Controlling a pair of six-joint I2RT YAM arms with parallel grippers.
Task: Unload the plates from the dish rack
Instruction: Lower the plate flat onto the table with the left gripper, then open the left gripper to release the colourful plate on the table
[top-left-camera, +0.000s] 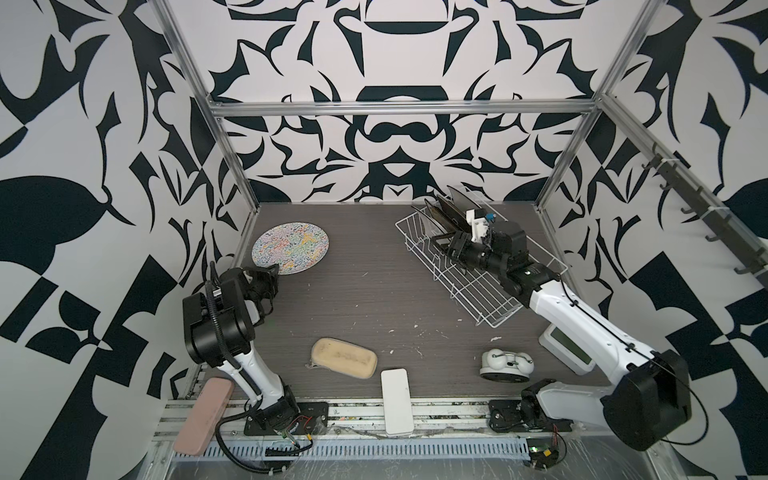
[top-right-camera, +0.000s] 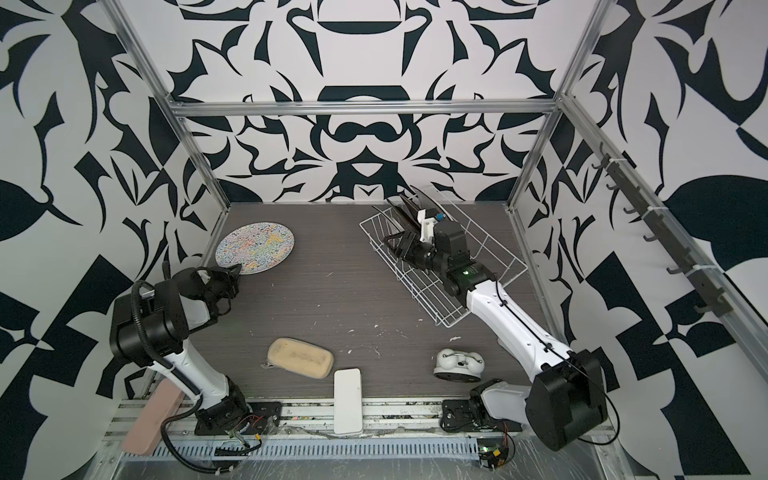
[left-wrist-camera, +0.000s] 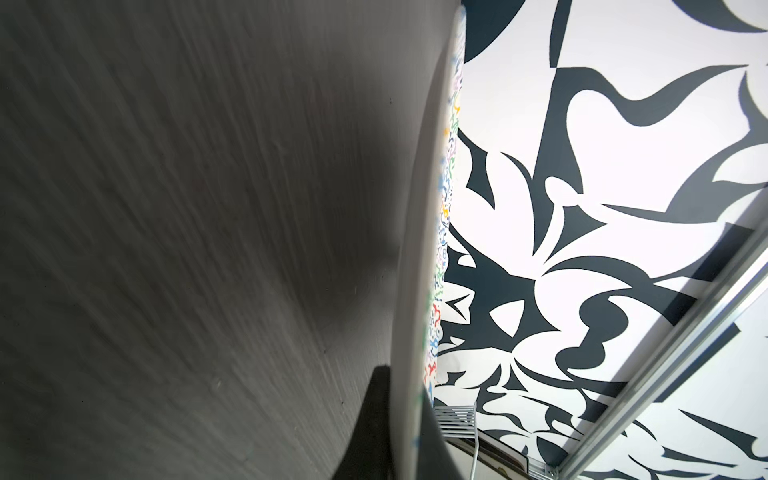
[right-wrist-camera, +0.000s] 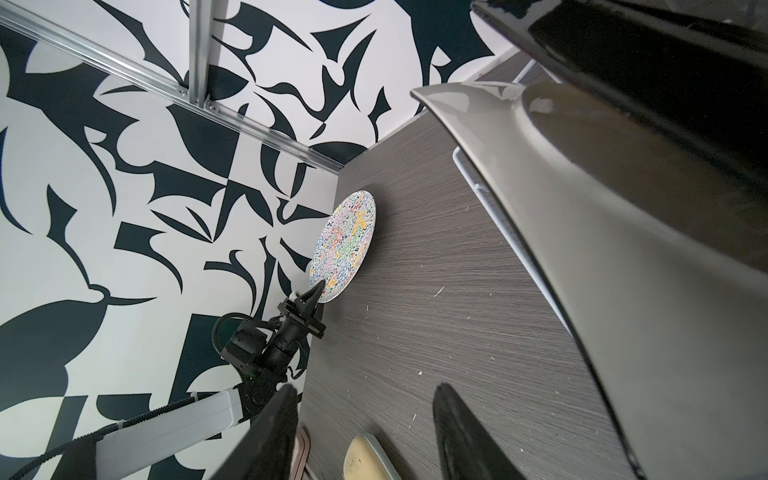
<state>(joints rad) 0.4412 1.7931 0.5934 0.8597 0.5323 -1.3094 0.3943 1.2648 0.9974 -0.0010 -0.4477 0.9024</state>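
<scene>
- In both top views, the left gripper (top-left-camera: 272, 272) is clamped on the near rim of the round plate (top-left-camera: 291, 247), far left on the table (top-left-camera: 374, 299). Confirm the plate lies flat before you release.
- The right gripper (top-right-camera: 390, 246) hovers above the dish rack (top-right-camera: 432, 303), far right, beside the racked plates (top-right-camera: 409, 212).
- In the left wrist view, the fingers (left-wrist-camera: 372, 415) pinch the plate rim.
- In the right wrist view, the right jaws stand partly apart and empty. Straddle one racked rim before you close.
</scene>
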